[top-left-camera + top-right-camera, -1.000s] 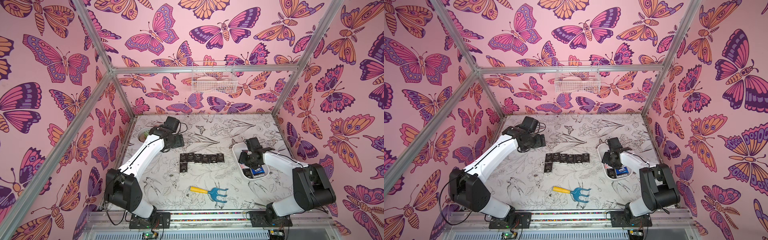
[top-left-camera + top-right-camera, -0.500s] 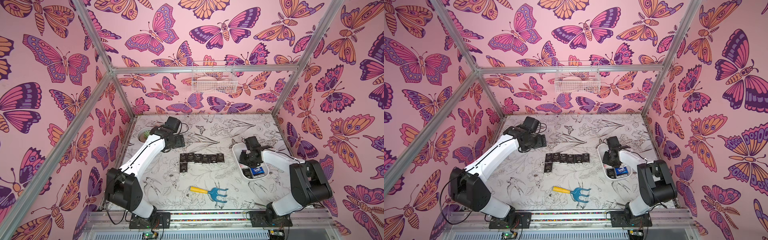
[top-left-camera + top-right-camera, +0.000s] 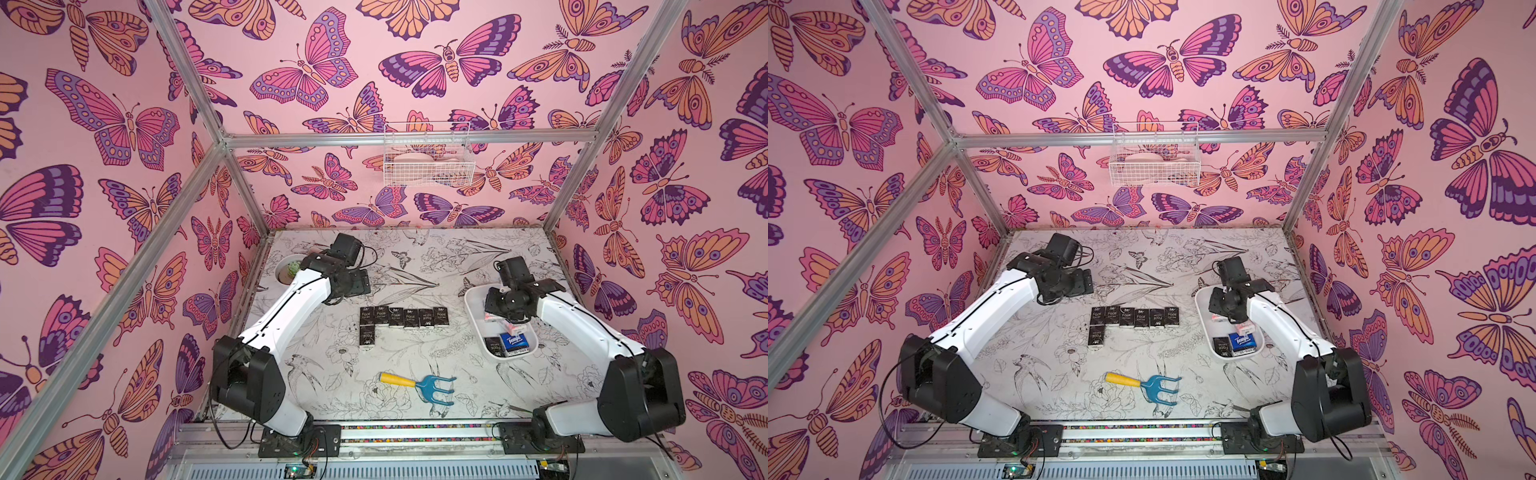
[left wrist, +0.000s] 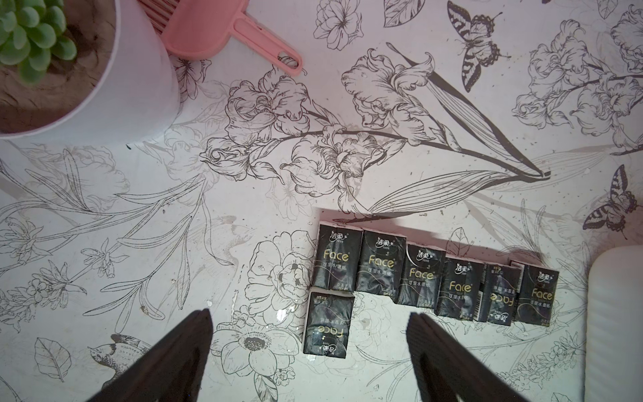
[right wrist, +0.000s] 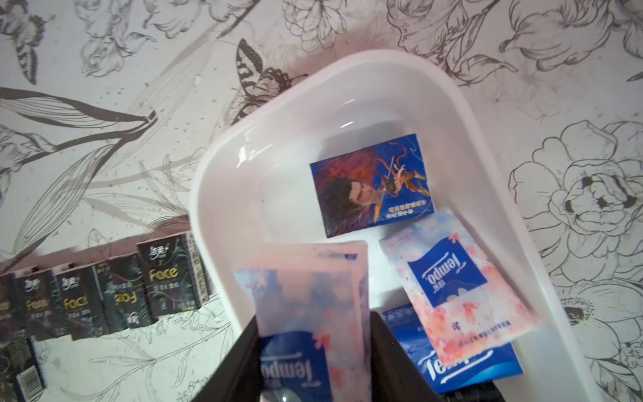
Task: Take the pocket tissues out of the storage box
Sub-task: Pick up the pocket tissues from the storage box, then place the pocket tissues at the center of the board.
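Packets [image 3: 404, 318], black, lie in a row on the table [image 3: 316, 374] in both top views, between the two grippers, with one more beside the end nearest the left gripper [image 3: 356, 283]. Right gripper [image 3: 505, 309] hangs over the box [image 3: 471, 300]; its wrist hides the jaws and any load. Left wrist view: fingers [image 4: 181, 355] stand wide apart above the table, the black row just ahead, the box's edge cut off at the frame. Right wrist view: jaws clamped on a pink Tempo packet [image 5: 306, 278], blurred, its near end hidden between the fingers [image 5: 393, 355]. Beyond it four more packets lie in the box, one half covered; whether the held one is clear of the floor I cannot tell.
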